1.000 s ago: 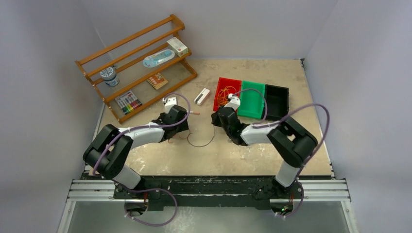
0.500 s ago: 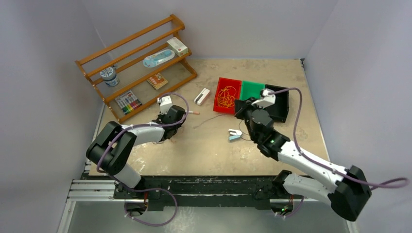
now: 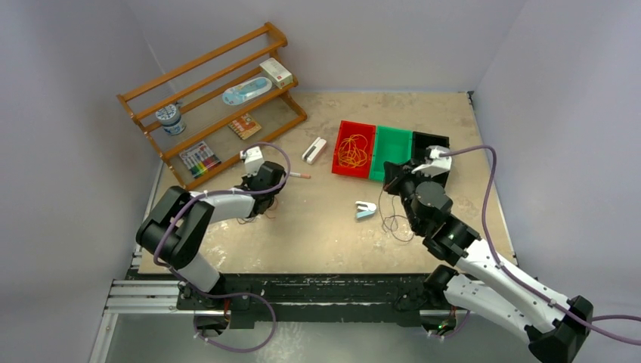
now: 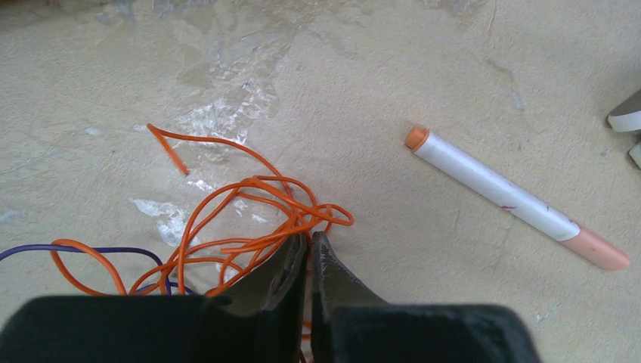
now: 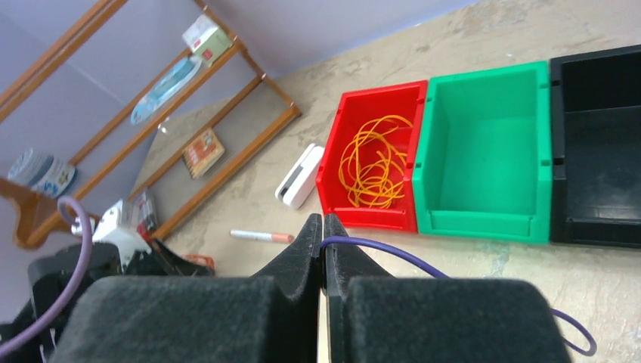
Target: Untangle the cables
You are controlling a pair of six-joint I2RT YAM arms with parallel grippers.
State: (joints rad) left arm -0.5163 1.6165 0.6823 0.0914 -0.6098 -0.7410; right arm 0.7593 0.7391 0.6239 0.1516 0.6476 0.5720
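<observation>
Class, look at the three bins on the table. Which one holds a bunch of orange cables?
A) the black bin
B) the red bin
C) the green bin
B: the orange cables lie in a loose coil inside the red bin.

Soft even light, faint shadows, pale glare patches on table [image 4: 227,117], wrist-view foregrounds blurred

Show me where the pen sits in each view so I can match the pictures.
Top external: the pen lies near the picture's centre, slightly left.
Left wrist: the pen is right of centre, lying diagonally with its orange cap at upper left.
Right wrist: the pen is left of centre, below the middle.
Shared landmark: the white box just beyond the pen, plain in the right wrist view. The white edge at the left wrist view's right border is likely it.
</observation>
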